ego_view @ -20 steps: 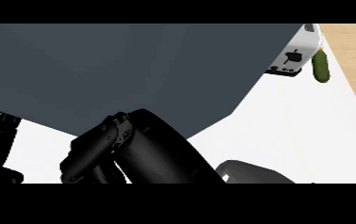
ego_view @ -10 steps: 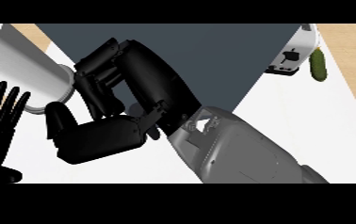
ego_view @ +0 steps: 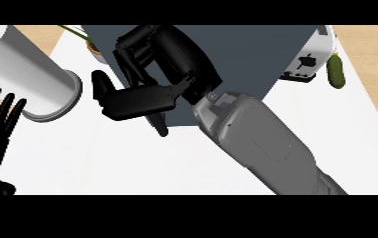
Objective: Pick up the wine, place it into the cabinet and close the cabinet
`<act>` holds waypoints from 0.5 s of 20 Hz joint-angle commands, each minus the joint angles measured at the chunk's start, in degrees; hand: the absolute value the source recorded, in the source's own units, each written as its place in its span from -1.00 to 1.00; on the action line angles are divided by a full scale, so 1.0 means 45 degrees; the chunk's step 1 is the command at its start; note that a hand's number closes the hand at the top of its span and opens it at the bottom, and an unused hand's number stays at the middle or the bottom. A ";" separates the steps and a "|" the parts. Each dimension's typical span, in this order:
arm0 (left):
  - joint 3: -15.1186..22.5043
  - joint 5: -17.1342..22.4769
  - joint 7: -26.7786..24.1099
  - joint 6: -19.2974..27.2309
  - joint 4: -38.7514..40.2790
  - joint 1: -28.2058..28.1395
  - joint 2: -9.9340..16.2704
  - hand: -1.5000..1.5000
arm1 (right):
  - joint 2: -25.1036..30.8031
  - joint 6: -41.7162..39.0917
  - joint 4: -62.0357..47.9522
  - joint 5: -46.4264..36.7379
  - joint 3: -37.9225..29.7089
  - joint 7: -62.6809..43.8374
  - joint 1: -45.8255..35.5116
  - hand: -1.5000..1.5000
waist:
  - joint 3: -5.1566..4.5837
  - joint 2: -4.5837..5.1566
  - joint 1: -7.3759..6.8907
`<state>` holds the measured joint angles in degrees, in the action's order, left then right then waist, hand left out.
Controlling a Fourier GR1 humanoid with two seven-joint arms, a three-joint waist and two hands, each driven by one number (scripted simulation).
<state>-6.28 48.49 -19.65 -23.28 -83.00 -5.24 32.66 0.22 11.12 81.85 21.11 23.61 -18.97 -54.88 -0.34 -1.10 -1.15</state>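
White desk (ego_view: 88, 167) fills the low part of the view, smooth and flat, with a strip of light wood past its far edge. At the back stands the cabinet (ego_view: 251, 47), a big dark grey box with plain flat sides.

A second ago the right hand (ego_view: 173, 62) was low down and close, a black lump at the bottom. Now it has gone up and a little to the right, and its long grey arm (ego_view: 258, 142) lies across the desk. The hand is in front of the cabinet's near corner. Its fingers (ego_view: 129, 52) are bent over, and I can see nothing inside them.

No wine shows anywhere. It may be in the cabinet by now, or hidden by the hand. I cannot tell which. If it is inside, what is left is to push the door shut.

At the left edge the left hand (ego_view: 7, 114) rests with thin black fingers straight up, holding nothing. Next to it is a fat, pale, round tube (ego_view: 33, 72), smooth and a bit shiny. I cannot tell what it is. A boxy white toaster (ego_view: 314, 57) and a long green pickle (ego_view: 337, 72) sit to the right of the cabinet. Green leaves in a pot (ego_view: 92, 47) peek out at its left.
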 commanded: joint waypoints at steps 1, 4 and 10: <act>-0.0126 -0.0194 -0.0103 -0.0276 0.0759 0.0423 -0.0096 -1.00 | 0.0348 -0.0631 -0.2074 -0.0179 -0.0749 0.0976 0.0358 1.00 | 0.0064 0.0343 0.0113; -0.0074 -0.0309 -0.0290 -0.0196 0.0331 -0.0060 -0.0418 -1.00 | 0.0784 -0.0911 -0.1946 -0.0275 -0.1031 0.1043 0.0417 1.00 | 0.0068 0.0297 0.0093; -0.0148 -0.0004 0.0401 -0.0077 0.0221 0.0852 -0.0046 -1.00 | 0.1068 -0.1569 -0.3369 -0.0633 -0.1359 0.2145 0.0007 1.00 | 0.0066 0.0393 0.0037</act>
<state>-6.41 47.64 -19.12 -23.24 -82.38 -3.25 31.57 1.42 3.13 75.79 20.13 21.91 -10.98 -55.29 -0.71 -2.12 -1.54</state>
